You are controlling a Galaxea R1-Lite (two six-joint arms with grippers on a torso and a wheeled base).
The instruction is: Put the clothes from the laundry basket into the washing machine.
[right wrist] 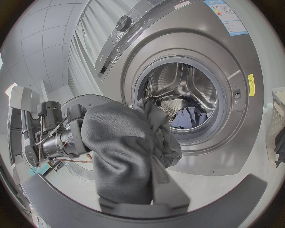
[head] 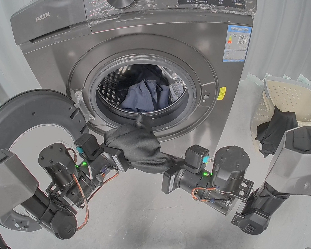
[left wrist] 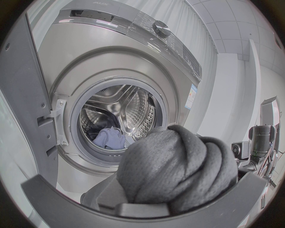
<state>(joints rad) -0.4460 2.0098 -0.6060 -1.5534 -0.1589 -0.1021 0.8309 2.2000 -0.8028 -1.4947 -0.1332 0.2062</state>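
Observation:
A black garment (head: 139, 144) hangs stretched between my two grippers, just below the open mouth of the washing machine (head: 132, 35). My left gripper (head: 123, 155) is shut on its left end, and the cloth bunches over the fingers (left wrist: 178, 169). My right gripper (head: 170, 168) is shut on the other end, where the cloth (right wrist: 124, 154) drapes over one finger (right wrist: 169, 184). A blue garment (head: 146, 96) lies in the drum beside darker clothes. At the right, the cream laundry basket (head: 295, 97) holds another black garment (head: 277, 129) that spills over its rim.
The round machine door (head: 29, 113) stands swung open at the left, close behind my left arm. Bare grey floor (head: 138, 223) lies in front of the machine. White curtains hang on both sides of it.

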